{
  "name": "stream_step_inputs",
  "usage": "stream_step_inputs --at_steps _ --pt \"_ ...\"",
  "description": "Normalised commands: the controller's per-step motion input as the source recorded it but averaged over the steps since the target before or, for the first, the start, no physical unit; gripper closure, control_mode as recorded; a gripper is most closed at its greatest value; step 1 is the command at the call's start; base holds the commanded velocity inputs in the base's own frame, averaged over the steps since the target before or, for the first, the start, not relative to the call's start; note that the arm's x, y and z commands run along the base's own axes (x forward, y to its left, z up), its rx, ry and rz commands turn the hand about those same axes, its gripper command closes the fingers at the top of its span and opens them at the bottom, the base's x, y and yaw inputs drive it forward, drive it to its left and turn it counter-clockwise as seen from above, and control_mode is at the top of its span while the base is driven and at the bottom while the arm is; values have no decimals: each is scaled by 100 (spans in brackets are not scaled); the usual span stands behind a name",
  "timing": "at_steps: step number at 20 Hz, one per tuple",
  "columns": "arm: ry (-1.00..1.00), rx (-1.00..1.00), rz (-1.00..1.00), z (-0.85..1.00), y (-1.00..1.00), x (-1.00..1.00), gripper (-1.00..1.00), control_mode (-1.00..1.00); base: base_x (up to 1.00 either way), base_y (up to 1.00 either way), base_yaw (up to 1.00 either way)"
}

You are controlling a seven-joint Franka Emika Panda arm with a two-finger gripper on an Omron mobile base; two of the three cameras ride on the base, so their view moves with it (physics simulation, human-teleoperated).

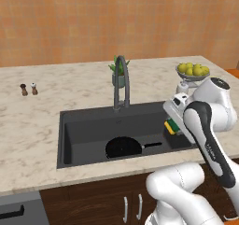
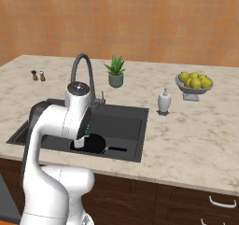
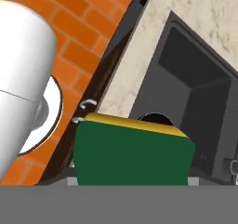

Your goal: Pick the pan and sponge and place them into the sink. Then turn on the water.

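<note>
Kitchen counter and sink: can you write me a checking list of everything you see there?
Surface: marble counter, dry-looking.
Job's things: pan lies in sink; sponge held over the sink's right end; faucet, no water running.
Clutter: plant, lemon bowl, soap bottle, two shakers.
Grippers: gripper shut on sponge.
Cables: nothing seen.
Surroundings: orange wall, dark cabinets, brick floor.
</note>
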Motion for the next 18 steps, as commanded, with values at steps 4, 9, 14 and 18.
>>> stream_step_inputs --at_steps 4,9,14,18 --pt "1 7 -4 1 -17 45 100 -100 0 0 0" --pt "0 8 0 -1 0 60 100 -100 0 0 0" --pt "3 5 1 -20 -1 60 100 -100 0 0 0" --pt "8 0 1 -36 0 61 100 -100 0 0 0"
